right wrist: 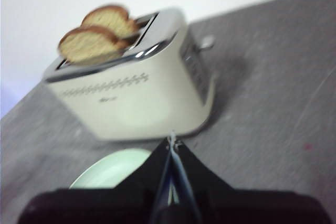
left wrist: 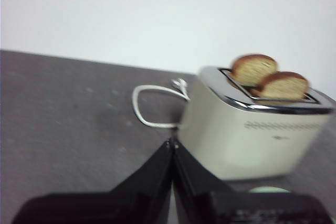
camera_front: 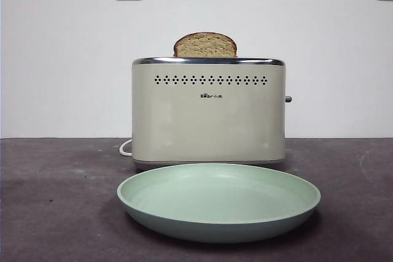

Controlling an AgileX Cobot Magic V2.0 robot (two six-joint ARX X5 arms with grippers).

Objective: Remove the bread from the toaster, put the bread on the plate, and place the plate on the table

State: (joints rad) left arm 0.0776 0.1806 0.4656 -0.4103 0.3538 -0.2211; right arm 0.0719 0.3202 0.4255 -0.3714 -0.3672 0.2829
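The cream toaster [camera_front: 209,115] stands mid-table with the bread [camera_front: 205,45], a speckled tan slice with dark crust, rising from its top. The mint-green plate [camera_front: 219,200] lies on the table [camera_front: 55,200] just in front of the toaster. The wrist views show two slices in the slots. The broader one, the bread [left wrist: 283,85] [right wrist: 88,45], sits on the side with the holes, and a paler slice [left wrist: 253,69] [right wrist: 111,20] stands behind it. My left gripper [left wrist: 172,142] and my right gripper [right wrist: 171,141] are shut, empty and short of the toaster [left wrist: 247,129] [right wrist: 136,98]. Neither shows in the front view.
A white power cord [left wrist: 152,103] loops on the table behind the toaster's left end. The toaster's side knob [camera_front: 288,99] sticks out on the right. A part of the plate [right wrist: 113,169] shows in the right wrist view. A white wall with two sockets stands behind.
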